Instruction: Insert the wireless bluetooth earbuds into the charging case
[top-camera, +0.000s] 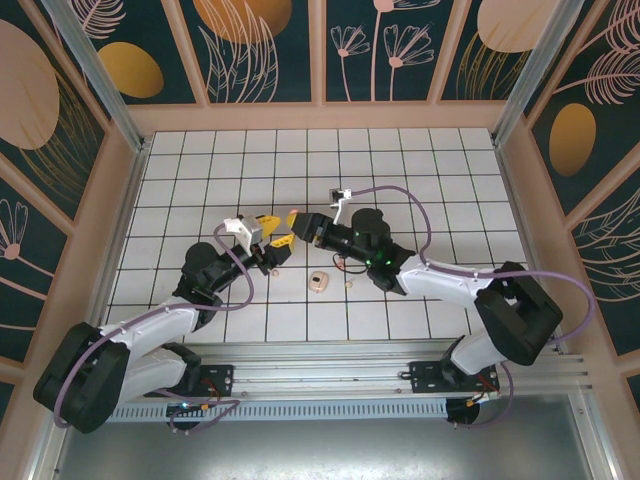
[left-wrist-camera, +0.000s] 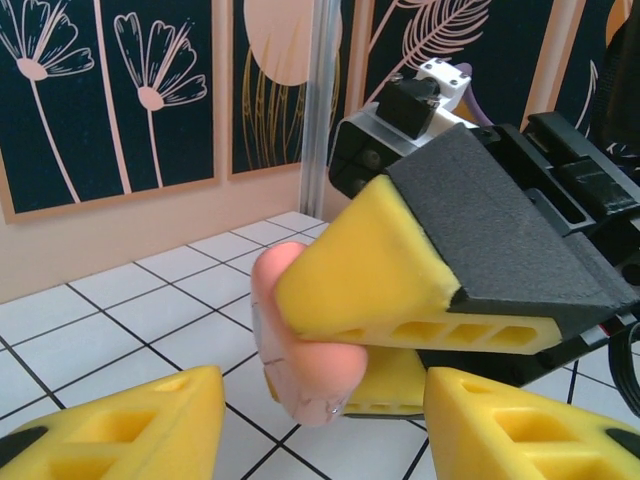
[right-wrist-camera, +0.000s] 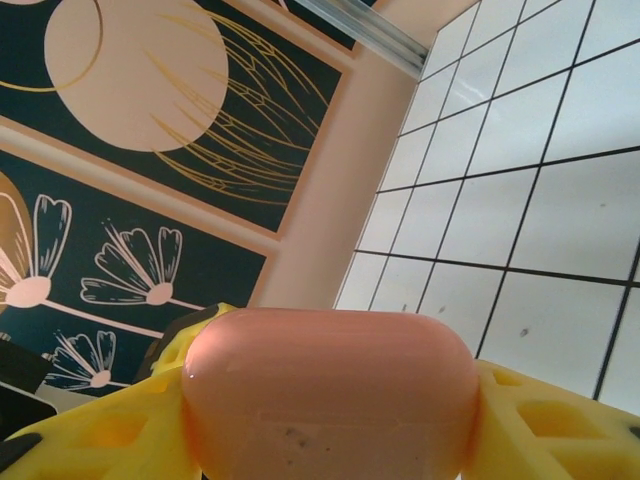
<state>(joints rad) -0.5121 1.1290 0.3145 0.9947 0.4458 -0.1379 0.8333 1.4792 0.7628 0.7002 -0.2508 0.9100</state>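
Note:
A salmon-pink charging case sits crosswise between the yellow pads of my right gripper, which is shut on it. The case is held above the tiled floor near the middle. In the left wrist view the same case pokes out from the right gripper's yellow fingers. My left gripper faces it from the side, open, with one finger on either side and no contact. On the floor lie tiny earbuds: one cream and one pinkish.
A cream pebble-shaped case lies on the white tiles just in front of the two grippers. Patterned walls enclose the floor on three sides.

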